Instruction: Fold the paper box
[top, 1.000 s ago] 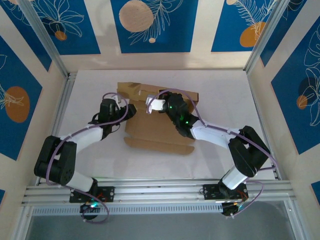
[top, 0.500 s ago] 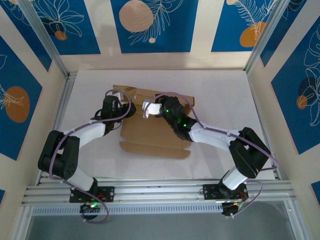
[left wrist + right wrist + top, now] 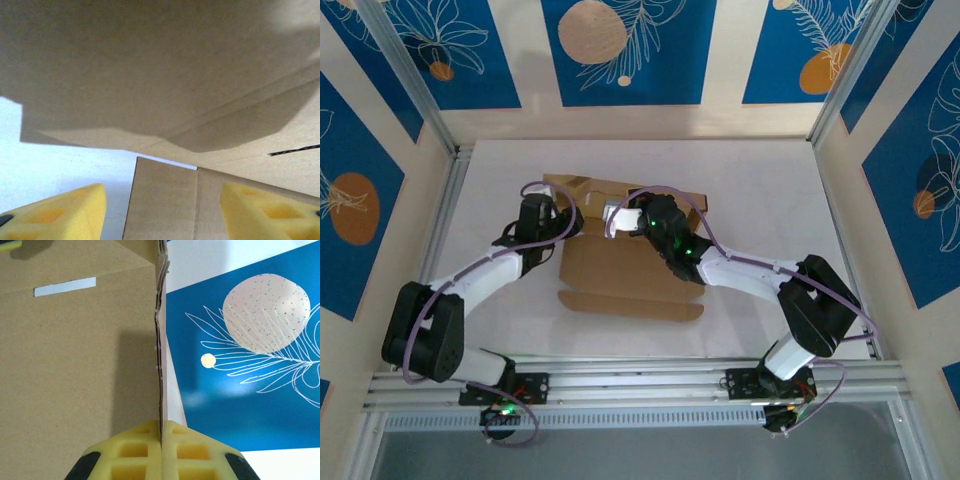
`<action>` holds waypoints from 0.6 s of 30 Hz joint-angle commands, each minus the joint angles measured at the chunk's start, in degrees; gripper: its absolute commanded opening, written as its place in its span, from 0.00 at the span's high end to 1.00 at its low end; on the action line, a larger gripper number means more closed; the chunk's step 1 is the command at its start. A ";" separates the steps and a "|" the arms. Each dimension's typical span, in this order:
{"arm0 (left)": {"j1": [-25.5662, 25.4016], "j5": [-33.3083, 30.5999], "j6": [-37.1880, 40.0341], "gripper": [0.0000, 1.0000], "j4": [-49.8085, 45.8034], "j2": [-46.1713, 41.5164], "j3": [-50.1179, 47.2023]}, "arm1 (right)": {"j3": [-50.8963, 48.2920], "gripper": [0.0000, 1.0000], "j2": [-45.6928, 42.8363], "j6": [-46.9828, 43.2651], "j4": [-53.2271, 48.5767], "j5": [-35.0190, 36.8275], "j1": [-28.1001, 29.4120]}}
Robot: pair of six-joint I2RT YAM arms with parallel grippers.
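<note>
Pinching an upright edge of the paper box [image 3: 620, 272], the right gripper [image 3: 161, 434] holds it firmly; the left gripper [image 3: 162, 202] has jaws wide apart.

Robot test cell in a lab: aluminium rail [image 3: 640, 378] at bottom, white tabletop [image 3: 770, 200] at centre, blue leaf-print panels [image 3: 660, 60] above.

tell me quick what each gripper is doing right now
Left gripper: open, fingers spread wide at the paper box, gripping nothing.
Right gripper: shut on a panel edge of the paper box.
</note>
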 commanded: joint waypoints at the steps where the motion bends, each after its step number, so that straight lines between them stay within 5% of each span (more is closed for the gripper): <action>1: 1.04 0.57 -0.32 0.36 -0.45 1.75 0.35 | 0.44 1.00 -2.50 1.28 1.91 -0.31 0.87; 10: 1.27 3.94 -2.37 0.32 1.64 6.64 1.80 | 1.22 1.00 -3.05 1.61 1.45 -0.77 2.28; 18: 1.45 4.28 -1.19 0.38 3.04 8.19 3.16 | 1.67 1.00 -3.47 1.94 0.21 -1.38 3.25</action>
